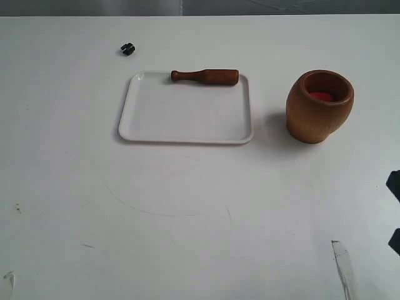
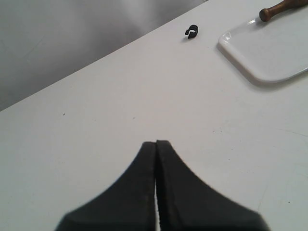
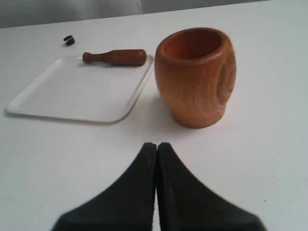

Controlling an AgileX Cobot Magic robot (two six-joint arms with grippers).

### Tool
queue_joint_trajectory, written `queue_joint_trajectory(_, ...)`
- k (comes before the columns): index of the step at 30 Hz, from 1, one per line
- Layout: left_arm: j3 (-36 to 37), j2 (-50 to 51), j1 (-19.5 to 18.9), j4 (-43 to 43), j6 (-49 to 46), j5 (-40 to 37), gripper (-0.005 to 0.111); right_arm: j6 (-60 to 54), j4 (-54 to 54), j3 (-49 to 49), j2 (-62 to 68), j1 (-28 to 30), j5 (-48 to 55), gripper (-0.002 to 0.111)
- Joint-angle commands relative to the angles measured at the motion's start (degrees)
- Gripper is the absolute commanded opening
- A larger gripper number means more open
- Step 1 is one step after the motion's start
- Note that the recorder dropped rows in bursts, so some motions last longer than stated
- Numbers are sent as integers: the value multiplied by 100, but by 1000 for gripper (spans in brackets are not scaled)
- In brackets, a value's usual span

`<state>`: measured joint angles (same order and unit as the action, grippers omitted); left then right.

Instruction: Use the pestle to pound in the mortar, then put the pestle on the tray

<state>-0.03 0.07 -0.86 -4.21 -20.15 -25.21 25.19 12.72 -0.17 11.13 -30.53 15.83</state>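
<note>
- Pestle (image 1: 205,77): dark turned wood, smooth, knobbed handle. Lies flat along far rim of tray (image 1: 187,119), thick end toward mortar (image 1: 320,109). Rim likely checks rolling.
- Tray: white, glossy, low rim, rounded corners.
- Mortar: reddish-brown wood barrel, thick wall. Stands upright on surface (image 1: 187,219) beside tray, not touching. Mouth up for access, red contents.
- Left tool (image 2: 156,143), right tool (image 3: 157,144): fingers together, empty.

table (image 1: 187,237) — white, scuffed | wall (image 2: 72,29) — grey, plain | light even
</note>
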Motion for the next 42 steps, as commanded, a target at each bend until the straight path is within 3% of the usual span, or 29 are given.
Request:
queue_joint_trajectory(1,3,-7,44,42,47,17,0,-794,80,17,-414,377,-22,0)
queue_joint_trajectory(6,3,-7,44,42,47,17,0,-797,54,17,-1113,805,314,0)
queue_joint_trajectory(11,3,-7,44,42,47,17,0,24,-304,17,-1113,1181,329,0)
queue_joint_trajectory(15,3,-7,44,42,47,17,0,692,-660,17,-1113,1207,287,0)
queue_joint_trajectory(30,3,-7,44,42,47,17,0,611,-903,17,-1113,1207,320,0)
queue_joint_trajectory(34,3,-7,44,42,47,17,0,-563,-934,17,-1113,1196,310,0)
queue_joint_trajectory(42,3,-7,44,42,47,17,0,-3787,-2102,17,-1113,1196,322,0)
